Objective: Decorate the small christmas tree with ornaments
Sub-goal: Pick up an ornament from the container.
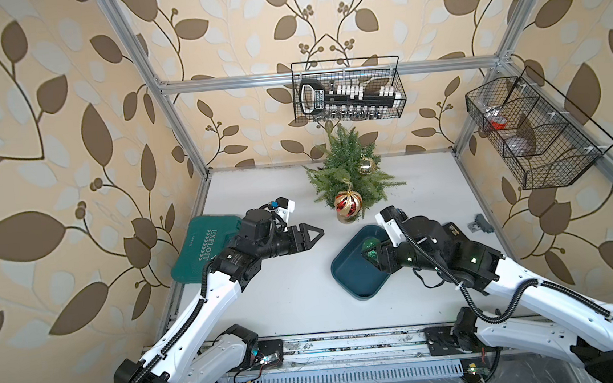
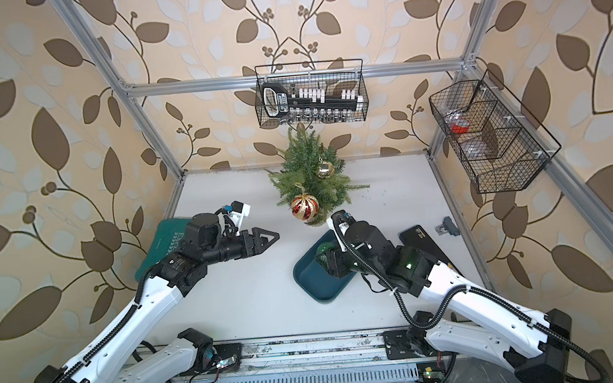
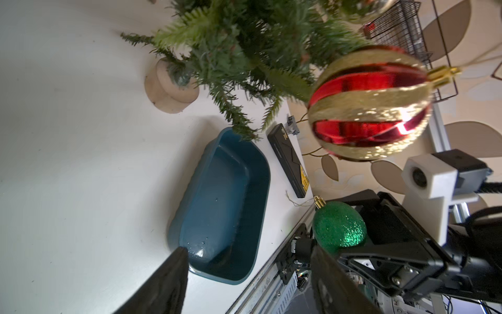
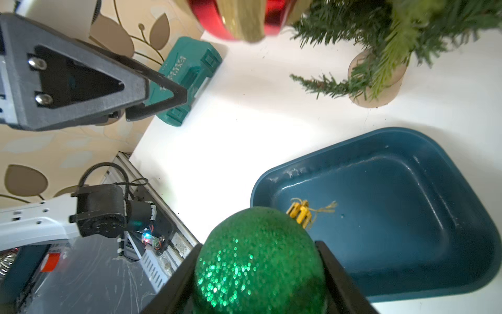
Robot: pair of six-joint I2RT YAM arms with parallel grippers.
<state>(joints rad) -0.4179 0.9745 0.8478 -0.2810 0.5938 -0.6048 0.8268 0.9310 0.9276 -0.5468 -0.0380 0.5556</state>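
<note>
The small christmas tree [image 1: 345, 158] [image 2: 303, 154] stands at the back of the white table on its tan base [image 3: 168, 89]. Two ornaments hang on it: a red-and-gold one [image 1: 348, 204] [image 3: 369, 103] low at the front and a small gold one [image 1: 366, 165] higher up. My right gripper [image 4: 258, 251] is shut on the green glitter ornament [image 4: 258, 261] [image 3: 338, 224], high above the blue tray [image 1: 342, 276] [image 4: 448, 277], gold cap pointing forward. My left gripper [image 1: 318, 233] [image 3: 248, 252] hovers open and empty left of the tray.
A green case [image 1: 200, 251] lies at the left edge under the left arm. A black flat box [image 2: 427, 244] and a small grey clip [image 1: 480, 222] lie to the right. Two wire baskets [image 1: 347, 90] [image 1: 534, 130] hang on the frame behind and beside the tree.
</note>
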